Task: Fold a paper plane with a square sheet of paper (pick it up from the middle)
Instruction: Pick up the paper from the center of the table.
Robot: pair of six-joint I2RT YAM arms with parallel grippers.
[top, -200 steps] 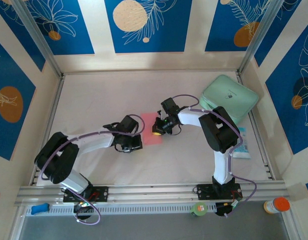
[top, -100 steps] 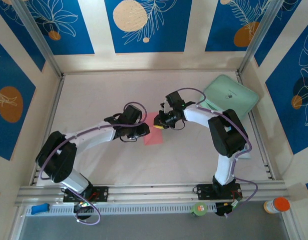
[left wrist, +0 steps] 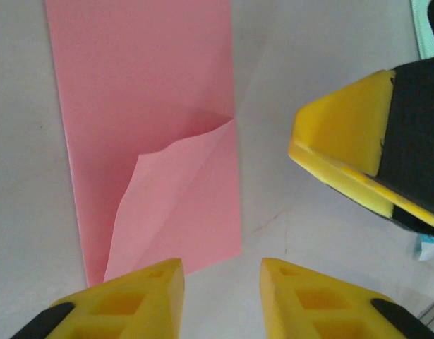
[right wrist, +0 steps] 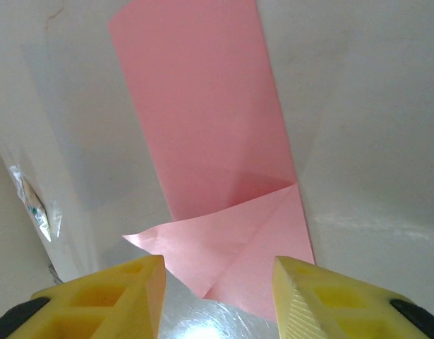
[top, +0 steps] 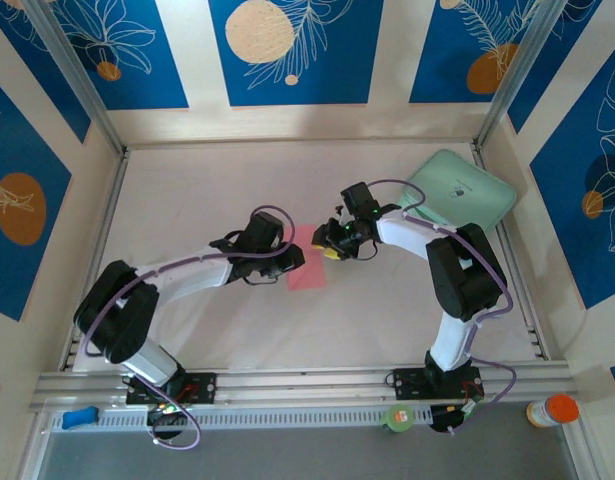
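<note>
Pink paper [top: 305,266], folded to a narrow strip, lies mid table [top: 187,190] between 2 grippers. 1 corner flap sits loose. The left gripper [left wrist: 220,282] and right gripper [right wrist: 217,272] each have jaws apart, empty. Best done by pinning the strip with 1 and pressing the flap flat. Whether the mint pad [top: 459,195], far right, holds anything, I cannot tell.

**Centre crowded, margins open**

Around the paper [top: 309,276], the left gripper [top: 295,262] blocks 9 o'clock and the right gripper [top: 329,249] blocks 2 o'clock. The table [top: 207,190] lies bare toward 11 and 6 o'clock. The mint-green pad [top: 459,196] fills the far 2 o'clock corner.
</note>
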